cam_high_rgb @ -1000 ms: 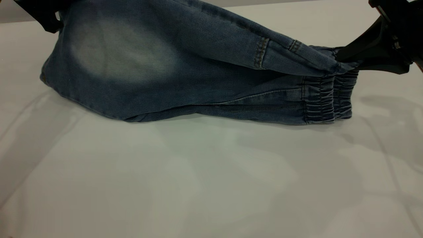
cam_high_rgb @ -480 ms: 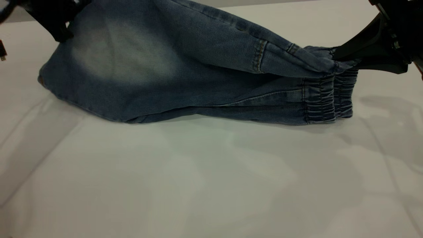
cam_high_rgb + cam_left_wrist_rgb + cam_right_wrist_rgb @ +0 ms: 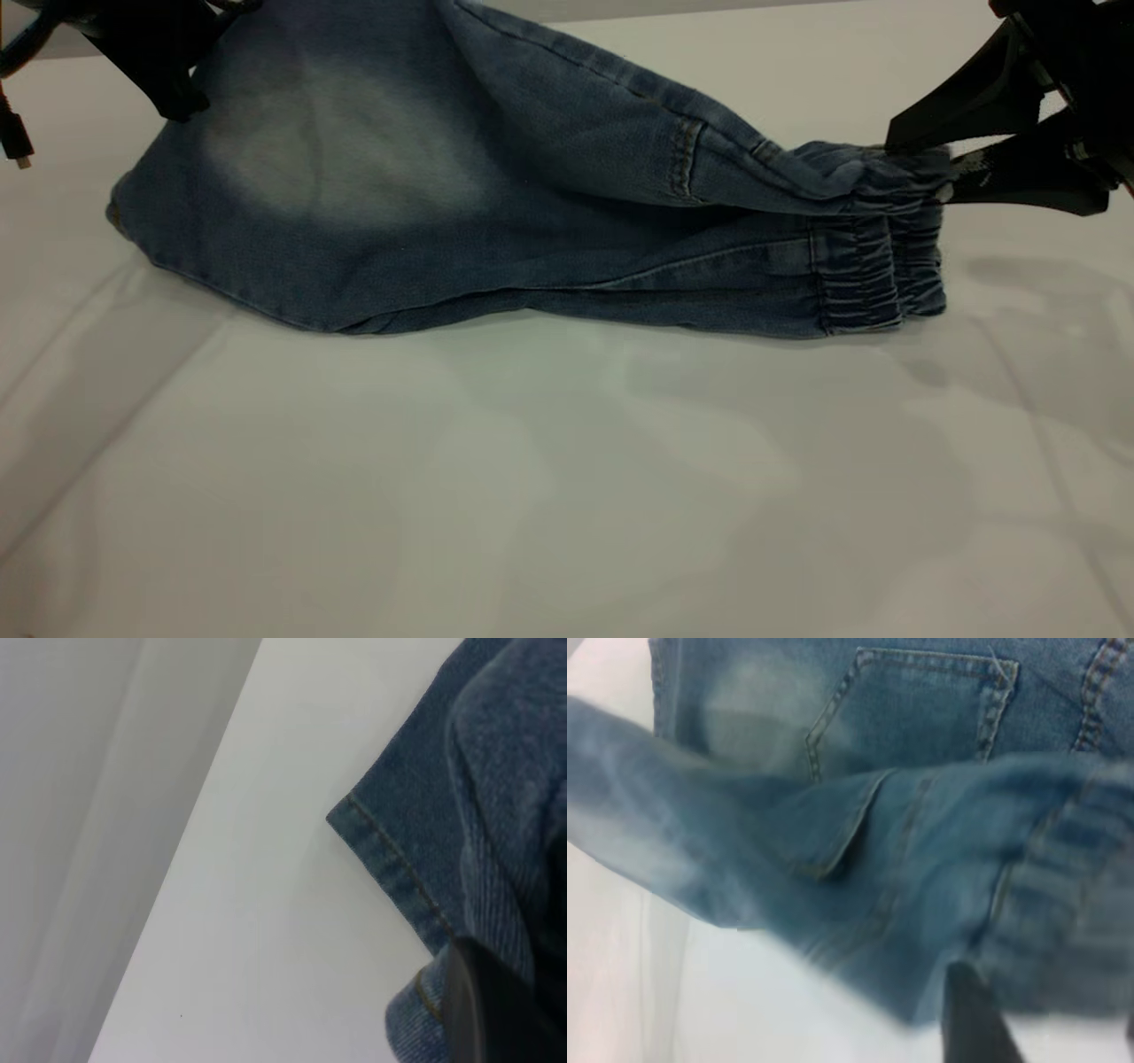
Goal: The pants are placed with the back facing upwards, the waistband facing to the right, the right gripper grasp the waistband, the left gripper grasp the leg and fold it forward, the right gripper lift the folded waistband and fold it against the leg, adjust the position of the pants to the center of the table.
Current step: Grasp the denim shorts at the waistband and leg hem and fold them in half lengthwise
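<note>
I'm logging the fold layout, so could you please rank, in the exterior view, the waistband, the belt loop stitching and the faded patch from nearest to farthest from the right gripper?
From the right gripper, at the view's right edge:
1. The waistband, gathered right at the fingertips, far right.
2. The belt loop stitching, on the lifted layer, right of centre.
3. The faded patch, on the left part of the pants, near the left gripper.

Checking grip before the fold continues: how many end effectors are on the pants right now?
2. The left end effector holds the leg end at the exterior view's upper left; the right end effector is letting go of the waistband of the pants at the right. None appears hidden.
</note>
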`<state>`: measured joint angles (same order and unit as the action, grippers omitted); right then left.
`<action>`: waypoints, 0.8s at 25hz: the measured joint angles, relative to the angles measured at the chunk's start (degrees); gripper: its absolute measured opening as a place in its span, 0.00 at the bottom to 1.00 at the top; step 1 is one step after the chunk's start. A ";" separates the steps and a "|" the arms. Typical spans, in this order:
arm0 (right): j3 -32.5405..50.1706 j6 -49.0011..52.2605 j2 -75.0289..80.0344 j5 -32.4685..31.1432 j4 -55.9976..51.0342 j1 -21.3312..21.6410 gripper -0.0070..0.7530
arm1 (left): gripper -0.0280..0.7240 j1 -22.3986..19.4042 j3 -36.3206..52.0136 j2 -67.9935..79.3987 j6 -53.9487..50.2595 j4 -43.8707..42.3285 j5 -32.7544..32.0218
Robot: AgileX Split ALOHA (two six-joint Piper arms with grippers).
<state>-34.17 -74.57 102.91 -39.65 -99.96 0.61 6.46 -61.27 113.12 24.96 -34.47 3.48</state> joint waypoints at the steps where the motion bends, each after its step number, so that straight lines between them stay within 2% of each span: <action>1: 0.00 0.05 0.00 0.00 0.00 0.00 0.45 | 0.09 0.00 0.00 0.00 0.00 0.00 0.00; 5: -0.05 1.10 0.00 0.00 0.00 0.00 0.49 | 0.09 0.07 0.00 0.00 0.00 0.00 0.00; 15: -0.05 1.10 0.00 0.00 0.00 0.00 0.50 | 0.10 0.62 0.14 1.10 -1.35 0.00 0.17; 20: -0.05 1.10 0.00 -0.05 0.00 0.00 0.50 | 0.16 1.11 0.19 1.95 -1.99 0.00 0.62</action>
<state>-34.22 -73.47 102.91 -39.70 -99.96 0.61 7.58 -61.08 115.07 22.97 -34.47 4.10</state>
